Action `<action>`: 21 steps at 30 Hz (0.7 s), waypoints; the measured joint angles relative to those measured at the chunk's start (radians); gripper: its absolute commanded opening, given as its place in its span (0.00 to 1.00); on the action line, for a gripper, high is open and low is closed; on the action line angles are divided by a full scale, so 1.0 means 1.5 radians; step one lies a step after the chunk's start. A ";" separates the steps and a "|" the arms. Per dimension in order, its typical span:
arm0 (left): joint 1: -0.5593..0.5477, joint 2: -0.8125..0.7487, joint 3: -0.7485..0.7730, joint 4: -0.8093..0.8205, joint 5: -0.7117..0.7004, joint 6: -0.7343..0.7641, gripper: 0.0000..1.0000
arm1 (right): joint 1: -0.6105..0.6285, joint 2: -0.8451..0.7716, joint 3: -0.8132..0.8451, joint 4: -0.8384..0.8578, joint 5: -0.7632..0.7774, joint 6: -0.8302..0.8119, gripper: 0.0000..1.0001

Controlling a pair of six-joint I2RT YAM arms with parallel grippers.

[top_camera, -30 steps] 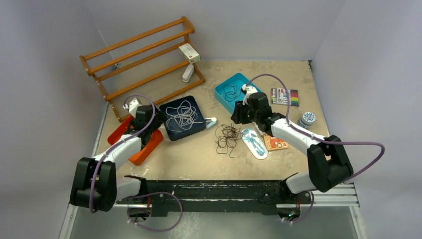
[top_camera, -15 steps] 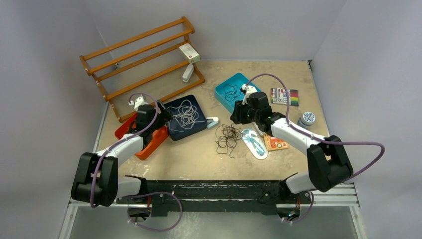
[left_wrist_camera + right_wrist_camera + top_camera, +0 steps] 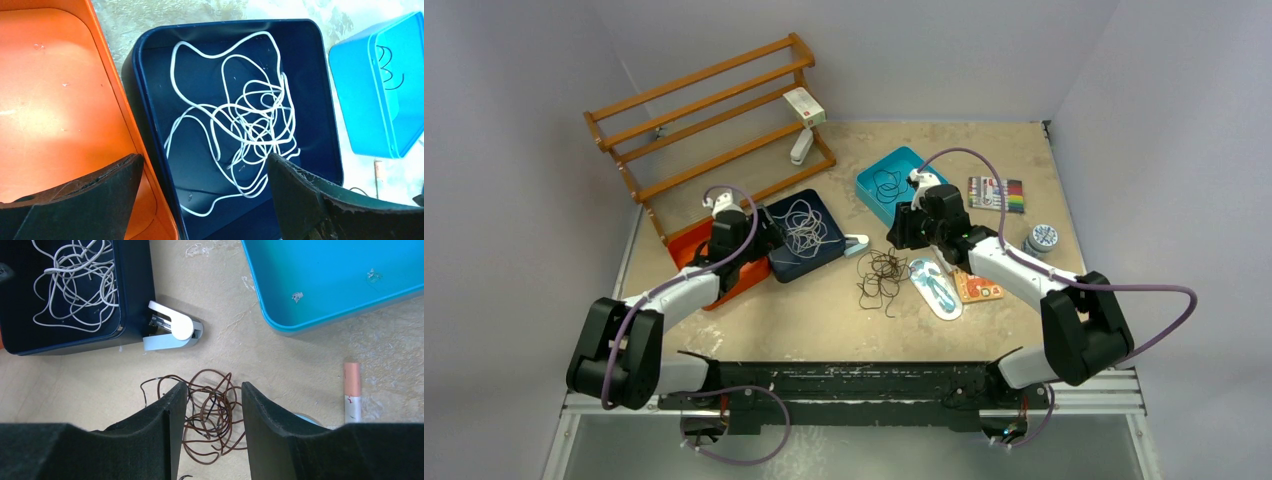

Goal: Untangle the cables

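Observation:
The white cable [image 3: 240,125] lies in loose loops in a navy tray [image 3: 819,255], also seen in the right wrist view [image 3: 75,285]. My left gripper [image 3: 204,162] is open and empty just above that tray's near-left rim; in the top view it [image 3: 762,235] is at the tray's left edge. The black cable [image 3: 886,185] lies in a teal tray [image 3: 869,178]. The dark brown cable [image 3: 882,275] is a tangle on the table with a dark strand running through it. My right gripper [image 3: 214,390] is open above it [image 3: 215,415], touching nothing.
An orange tray [image 3: 692,248] lies under the left arm, touching the navy tray. A white and light-blue stapler sits by the navy tray's corner. A wooden rack [image 3: 709,115] stands back left. A pen pack [image 3: 996,193], tape roll [image 3: 1041,238], card and oval item [image 3: 934,288] lie right.
My left gripper has moved right, from over the orange tray to the navy tray's edge. Both trays look slightly shifted. The right arm has barely moved.

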 measured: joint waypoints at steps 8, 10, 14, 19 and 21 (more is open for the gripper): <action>-0.063 -0.062 0.069 -0.114 -0.112 0.053 0.93 | 0.000 -0.024 -0.004 0.004 0.031 0.008 0.47; -0.083 -0.085 0.100 -0.136 -0.141 0.070 0.94 | 0.000 -0.042 -0.010 0.008 0.045 0.013 0.47; -0.112 -0.098 0.153 -0.150 -0.153 0.102 0.91 | 0.000 -0.074 -0.021 0.019 0.071 0.025 0.47; -0.159 -0.048 0.199 -0.154 -0.112 0.139 0.89 | 0.000 -0.078 -0.039 0.029 0.075 0.042 0.47; -0.192 -0.015 0.215 -0.153 -0.086 0.155 0.88 | 0.000 -0.078 -0.050 0.030 0.075 0.051 0.47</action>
